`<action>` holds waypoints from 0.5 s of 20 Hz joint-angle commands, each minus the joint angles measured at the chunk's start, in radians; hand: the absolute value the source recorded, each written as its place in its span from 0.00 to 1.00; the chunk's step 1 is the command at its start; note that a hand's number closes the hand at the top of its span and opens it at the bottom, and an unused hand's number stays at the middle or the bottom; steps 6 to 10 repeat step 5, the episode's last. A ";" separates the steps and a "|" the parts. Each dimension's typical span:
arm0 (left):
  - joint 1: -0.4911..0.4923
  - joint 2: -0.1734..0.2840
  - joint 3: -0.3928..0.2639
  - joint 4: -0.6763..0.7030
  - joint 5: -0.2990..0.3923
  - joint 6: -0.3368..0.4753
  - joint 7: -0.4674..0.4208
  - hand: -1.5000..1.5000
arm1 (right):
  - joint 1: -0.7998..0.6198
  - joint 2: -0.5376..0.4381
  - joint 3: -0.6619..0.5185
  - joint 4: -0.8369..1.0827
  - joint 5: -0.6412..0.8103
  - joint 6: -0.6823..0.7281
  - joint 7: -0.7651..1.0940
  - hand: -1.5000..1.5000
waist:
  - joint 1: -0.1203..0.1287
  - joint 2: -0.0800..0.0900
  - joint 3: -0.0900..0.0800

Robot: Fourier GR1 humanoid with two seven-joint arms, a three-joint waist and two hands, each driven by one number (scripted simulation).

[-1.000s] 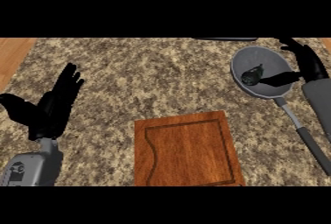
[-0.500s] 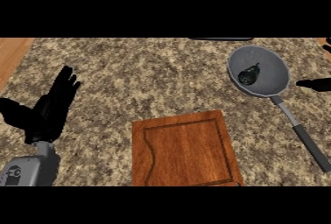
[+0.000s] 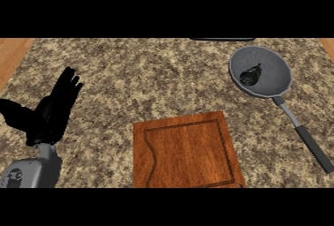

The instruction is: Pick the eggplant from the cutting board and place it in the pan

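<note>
the dark, glossy, teardrop-shaped eggplant (image 3: pixel 250 75) is lying in the grey pan (image 3: pixel 274 62); the left hand (image 3: pixel 52 112) is resting with straight fingers beside the cutting board (image 3: pixel 186 154).

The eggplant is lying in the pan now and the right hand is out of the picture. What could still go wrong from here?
1. The pan's handle reaches toward the near right, where the right arm would come back in; a returning arm might knock it and shift the pan.
2. The eggplant lies left of the pan's middle, so a jolt could perhaps roll it toward the rim.
</note>
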State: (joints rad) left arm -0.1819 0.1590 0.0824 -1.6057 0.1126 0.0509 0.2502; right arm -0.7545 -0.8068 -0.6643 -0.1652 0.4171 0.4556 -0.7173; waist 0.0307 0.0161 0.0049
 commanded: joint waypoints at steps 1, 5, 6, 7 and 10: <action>0.012 0.005 0.003 -0.033 0.006 -0.005 0.008 0.50 | 0.061 -0.072 -0.008 -0.003 -0.017 0.141 -0.087 0.00 | 0.005 0.000 0.001; -0.001 -0.006 -0.004 0.020 -0.021 0.006 -0.022 0.50 | 0.095 -0.058 0.012 -0.020 -0.014 0.132 -0.113 0.00 | 0.001 0.000 0.001; -0.001 -0.006 -0.004 0.020 -0.021 0.006 -0.022 0.50 | 0.095 -0.058 0.012 -0.020 -0.014 0.132 -0.113 0.00 | 0.001 0.000 0.001; -0.001 -0.006 -0.004 0.020 -0.021 0.006 -0.022 0.50 | 0.095 -0.058 0.012 -0.020 -0.014 0.132 -0.113 0.00 | 0.001 0.000 0.001; -0.001 -0.006 -0.004 0.020 -0.021 0.006 -0.022 0.50 | 0.095 -0.058 0.012 -0.020 -0.014 0.132 -0.113 0.00 | 0.001 0.000 0.001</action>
